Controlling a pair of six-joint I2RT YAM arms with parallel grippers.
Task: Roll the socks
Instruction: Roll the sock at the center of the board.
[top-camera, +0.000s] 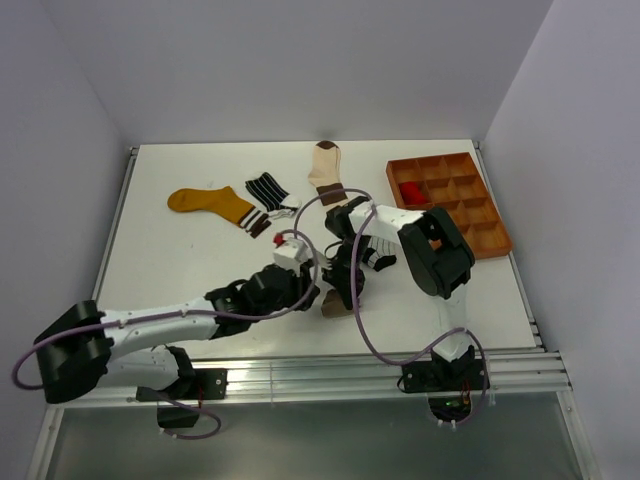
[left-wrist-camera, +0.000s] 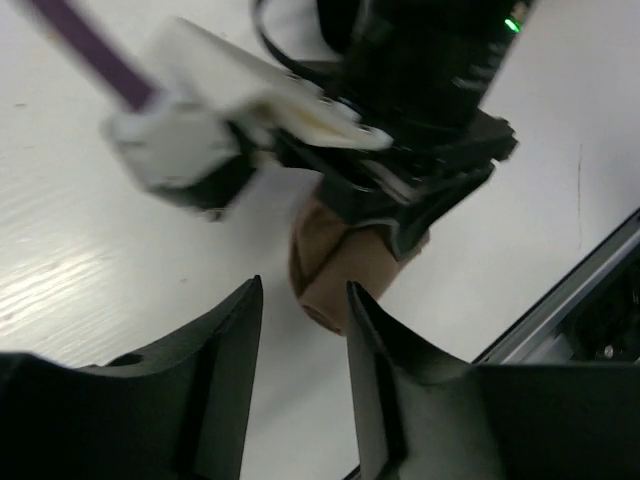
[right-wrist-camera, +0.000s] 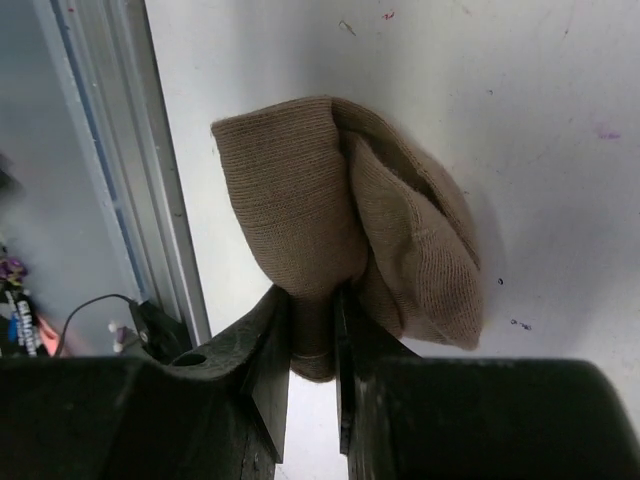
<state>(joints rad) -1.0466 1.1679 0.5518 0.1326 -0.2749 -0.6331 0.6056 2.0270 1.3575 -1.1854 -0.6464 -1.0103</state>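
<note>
Pinching the taupe sock (right-wrist-camera: 340, 210), the right end effector (right-wrist-camera: 313, 312) is nearly closed. The left end effector (left-wrist-camera: 303, 292) stands open and empty, sock just beyond its tips.

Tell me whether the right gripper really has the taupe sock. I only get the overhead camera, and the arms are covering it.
Observer: Yes. In the right wrist view, the right gripper is pinched shut on a fold of the taupe sock.
Operator: Is it rolled?
Observer: Not tightly. It is bunched into a loose, folded bundle lying on the table.
Operator: And the left gripper?
Observer: In the left wrist view, the left gripper is open, its jaws apart, with the bundle just past their tips. I cannot tell whether they touch it.
</note>
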